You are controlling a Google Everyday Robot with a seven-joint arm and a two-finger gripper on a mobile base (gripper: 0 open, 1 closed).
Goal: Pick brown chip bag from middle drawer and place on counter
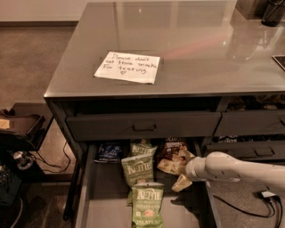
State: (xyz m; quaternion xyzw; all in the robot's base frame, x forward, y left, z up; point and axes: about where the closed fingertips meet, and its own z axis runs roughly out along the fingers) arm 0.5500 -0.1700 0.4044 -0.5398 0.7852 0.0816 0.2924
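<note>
The brown chip bag (pixel 171 150) lies at the back of the open middle drawer (pixel 106 210), partly under the closed drawer front above. My gripper (pixel 174 174) reaches in from the right on a white arm (pixel 231 169). It is open, just in front of the bag. The upper finger (pixel 166 165) is at the bag's right side and the lower finger (pixel 181 183) hangs over the drawer bottom. The counter (pixel 200 49) is above, bearing the white handwritten note (pixel 128 67).
Three green Kettle bags (pixel 137 169) lie along the drawer's middle, and a dark blue bag (pixel 108 152) at its back left. The upper drawer front (pixel 142 126) overhangs the drawer's back. More drawers stand at the right (pixel 249 149). A dark object (pixel 272 11) stands on the counter's far right.
</note>
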